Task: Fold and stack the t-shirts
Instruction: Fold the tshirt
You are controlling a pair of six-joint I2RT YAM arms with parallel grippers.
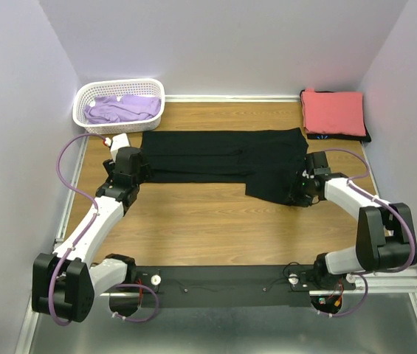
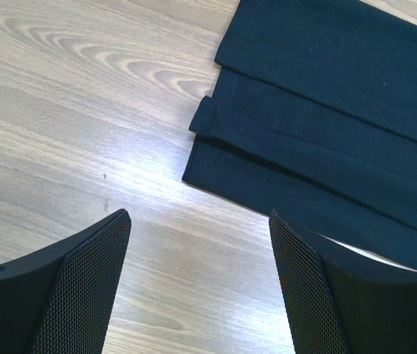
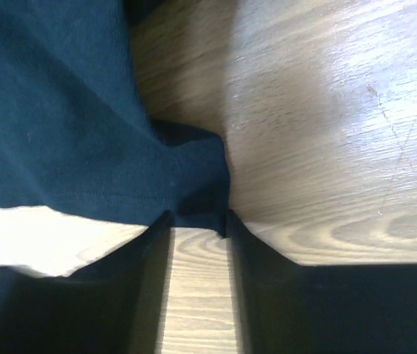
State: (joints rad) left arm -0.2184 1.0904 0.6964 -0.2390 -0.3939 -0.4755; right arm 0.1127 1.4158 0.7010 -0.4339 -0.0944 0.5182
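Observation:
The plain black t-shirt (image 1: 223, 151) lies folded into a long strip across the far middle of the wooden table. My left gripper (image 1: 125, 168) is open and empty, hovering over bare wood just off the shirt's left end (image 2: 326, 96); its own view shows the gripper (image 2: 199, 215) with jaws wide apart. My right gripper (image 1: 305, 188) sits at the shirt's right near corner, and in its own view the gripper (image 3: 198, 217) is closing at a corner of the black cloth (image 3: 68, 125). A coral-red t-shirt (image 1: 332, 110) lies folded on a dark one (image 1: 364, 136) at the far right.
A white lattice basket (image 1: 83, 103) at the far left corner holds the lavender t-shirt (image 1: 123, 109). Lavender walls enclose the table on three sides. A black rail (image 1: 223, 284) with the arm bases runs along the near edge.

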